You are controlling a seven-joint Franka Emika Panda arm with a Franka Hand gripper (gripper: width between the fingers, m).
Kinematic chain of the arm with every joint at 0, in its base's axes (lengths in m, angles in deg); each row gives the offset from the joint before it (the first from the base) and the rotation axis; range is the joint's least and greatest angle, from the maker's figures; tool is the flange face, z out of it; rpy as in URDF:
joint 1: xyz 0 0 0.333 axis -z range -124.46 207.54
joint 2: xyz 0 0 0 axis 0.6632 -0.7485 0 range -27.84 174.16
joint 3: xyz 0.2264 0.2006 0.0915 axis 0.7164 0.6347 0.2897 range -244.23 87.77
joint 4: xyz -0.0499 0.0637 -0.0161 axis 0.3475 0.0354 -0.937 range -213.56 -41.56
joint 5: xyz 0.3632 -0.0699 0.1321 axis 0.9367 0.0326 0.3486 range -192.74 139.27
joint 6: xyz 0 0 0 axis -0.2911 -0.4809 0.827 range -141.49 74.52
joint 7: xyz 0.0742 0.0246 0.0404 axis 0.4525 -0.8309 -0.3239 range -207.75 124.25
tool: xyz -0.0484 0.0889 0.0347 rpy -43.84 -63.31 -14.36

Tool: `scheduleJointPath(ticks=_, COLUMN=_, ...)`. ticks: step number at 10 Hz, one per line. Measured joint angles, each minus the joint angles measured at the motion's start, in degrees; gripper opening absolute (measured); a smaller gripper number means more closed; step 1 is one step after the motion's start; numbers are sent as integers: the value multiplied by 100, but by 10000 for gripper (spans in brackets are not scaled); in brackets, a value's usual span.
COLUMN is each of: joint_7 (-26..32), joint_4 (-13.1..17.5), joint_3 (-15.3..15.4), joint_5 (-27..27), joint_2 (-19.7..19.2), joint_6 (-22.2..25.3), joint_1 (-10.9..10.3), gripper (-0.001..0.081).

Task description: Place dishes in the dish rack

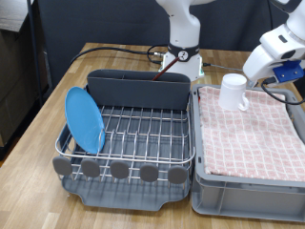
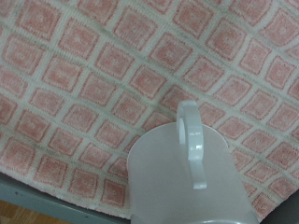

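Plate (image 1: 84, 118) in rack (image 1: 143, 138), mug (image 1: 233, 92) in crate (image 1: 250, 181)

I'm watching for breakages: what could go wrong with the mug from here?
1. The white mug stands upside down on the crate's pink checkered cloth; if the grip is shallow, it might slip.
2. Moving it to the dish rack means crossing the crate's grey wall, which it could clip.
3. The blue plate stands leaning in the rack; a bump may topple it.
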Motion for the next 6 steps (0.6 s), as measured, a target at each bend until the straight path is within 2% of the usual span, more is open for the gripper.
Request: scheduleJointPath(ticks=6, joint_7=503, joint_4=-2, joint_3=-88, joint_5=176, joint_2=-271, joint_6=-57, joint_1=48, gripper=803)
